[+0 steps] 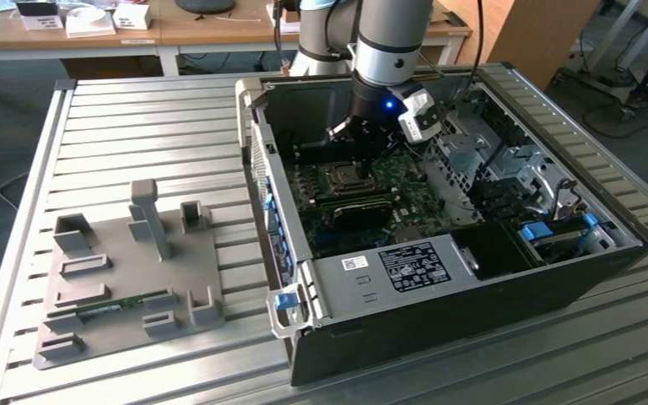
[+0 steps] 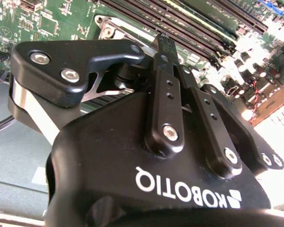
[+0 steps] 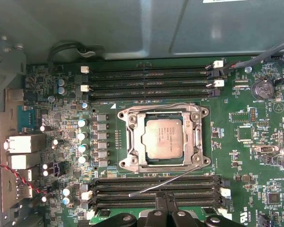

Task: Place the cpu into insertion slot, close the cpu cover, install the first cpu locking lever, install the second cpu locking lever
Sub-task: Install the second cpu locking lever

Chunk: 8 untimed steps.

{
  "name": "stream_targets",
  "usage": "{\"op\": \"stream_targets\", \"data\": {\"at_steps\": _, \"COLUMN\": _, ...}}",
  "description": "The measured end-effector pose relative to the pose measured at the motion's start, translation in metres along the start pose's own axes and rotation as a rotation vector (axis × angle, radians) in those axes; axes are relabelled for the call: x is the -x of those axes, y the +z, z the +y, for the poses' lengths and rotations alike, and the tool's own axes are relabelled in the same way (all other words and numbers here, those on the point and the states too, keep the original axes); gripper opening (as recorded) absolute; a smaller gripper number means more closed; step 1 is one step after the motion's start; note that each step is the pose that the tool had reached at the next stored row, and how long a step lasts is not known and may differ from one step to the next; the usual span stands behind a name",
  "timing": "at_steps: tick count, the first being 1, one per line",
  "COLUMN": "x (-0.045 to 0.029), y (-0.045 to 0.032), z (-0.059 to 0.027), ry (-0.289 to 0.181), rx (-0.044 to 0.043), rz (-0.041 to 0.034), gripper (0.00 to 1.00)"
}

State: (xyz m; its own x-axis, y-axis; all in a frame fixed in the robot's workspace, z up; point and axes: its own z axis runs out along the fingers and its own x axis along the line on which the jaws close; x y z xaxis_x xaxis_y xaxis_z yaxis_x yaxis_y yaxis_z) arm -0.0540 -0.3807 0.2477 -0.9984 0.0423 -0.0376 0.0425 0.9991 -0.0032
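Note:
In the first wrist view the pale cpu (image 3: 164, 138) lies flat in the insertion slot (image 3: 199, 113). The silvery cpu cover (image 3: 136, 142) is folded down around it. One thin wire locking lever (image 3: 156, 105) lies along the socket's edge beside one bank of memory slots. The other lever (image 3: 156, 185) sticks out slanted over the memory slots on the opposite side, unlatched. My gripper (image 3: 166, 198) is shut with nothing between its fingers, its tips just short of that slanted lever. In the exterior view the gripper (image 1: 353, 145) hangs inside the open grey case, above the socket (image 1: 344, 177).
Long black memory slots (image 3: 151, 78) flank the socket on two sides. The case walls (image 1: 259, 160) and drive bays (image 1: 515, 177) hem the arm in. A grey fixture plate (image 1: 132, 270) holding a memory stick lies on the slatted table at the exterior view's left.

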Motion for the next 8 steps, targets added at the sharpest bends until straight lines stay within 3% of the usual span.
{"op": "stream_targets", "data": {"at_steps": 8, "x": -0.002, "y": 0.0005, "z": 0.0, "ry": 0.0, "rx": 0.0005, "rz": -0.0002, "gripper": 0.11}}
